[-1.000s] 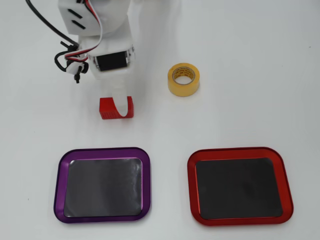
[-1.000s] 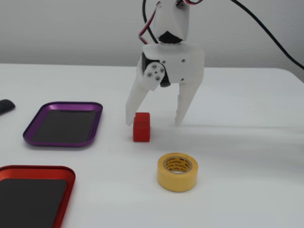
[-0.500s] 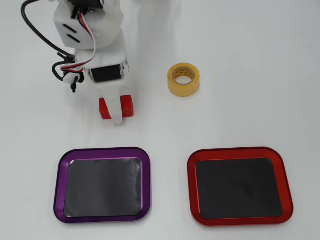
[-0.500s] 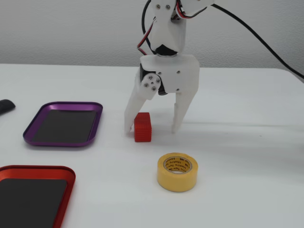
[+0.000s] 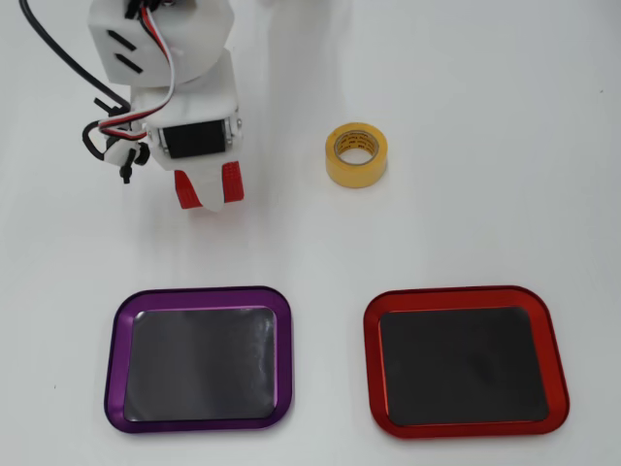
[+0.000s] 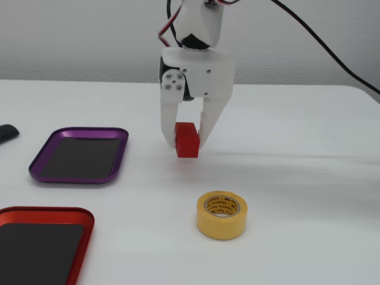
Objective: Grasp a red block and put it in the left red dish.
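The red block (image 6: 187,141) sits between the fingers of my gripper (image 6: 187,146), which points straight down and is shut on it, at or just above the table. In the overhead view the gripper (image 5: 208,194) covers the middle of the block (image 5: 233,182), and red shows on both sides of a white finger. The red dish (image 5: 462,298) lies empty at the lower right of the overhead view, well away from the gripper. In the fixed view the dish (image 6: 48,211) is at the lower left corner.
A purple-rimmed tray (image 5: 199,291) lies empty just below the gripper in the overhead view, and left of the gripper in the fixed view (image 6: 80,130). A yellow tape roll (image 5: 355,176) stands right of the gripper, and is near the camera in the fixed view (image 6: 221,224). A dark object (image 6: 7,132) is at the left edge.
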